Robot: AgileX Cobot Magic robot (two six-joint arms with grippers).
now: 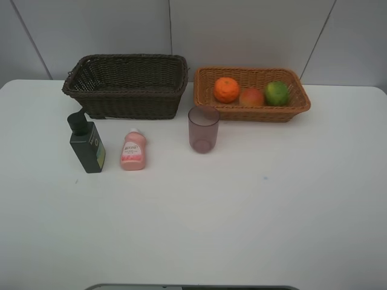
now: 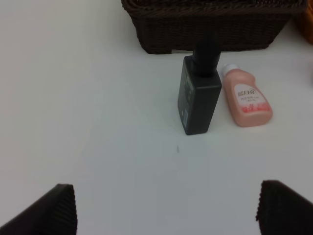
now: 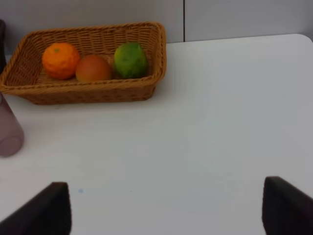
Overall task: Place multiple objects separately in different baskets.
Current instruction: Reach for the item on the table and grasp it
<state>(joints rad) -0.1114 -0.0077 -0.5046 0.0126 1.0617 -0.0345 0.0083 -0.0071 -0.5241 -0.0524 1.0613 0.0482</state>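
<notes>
While left gripper (image 2: 166, 210) and right gripper (image 3: 166, 210) stand wide, holding nothing: orange (image 1: 227, 89), apple (image 1: 252, 96), green fruit (image 1: 276, 93) in tan basket (image 1: 257, 115), far right. Pump bottle (image 1: 87, 148), pink bottle (image 1: 133, 151), cup (image 1: 203, 130) just nearer than brown basket (image 1: 130, 103).

left gripper (image 2: 166, 213) — jaws spread wide, holding nothing | right gripper (image 3: 166, 208) — jaws apart, holding nothing

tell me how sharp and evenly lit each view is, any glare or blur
Exterior high: soft even light, only faint shadows beside the cup and pump bottle, no glare. Left wrist: white table washed out, pink bottle label slightly blurred. Right wrist: fruit in the orange-tan basket soft, cup cropped by the frame.
</notes>
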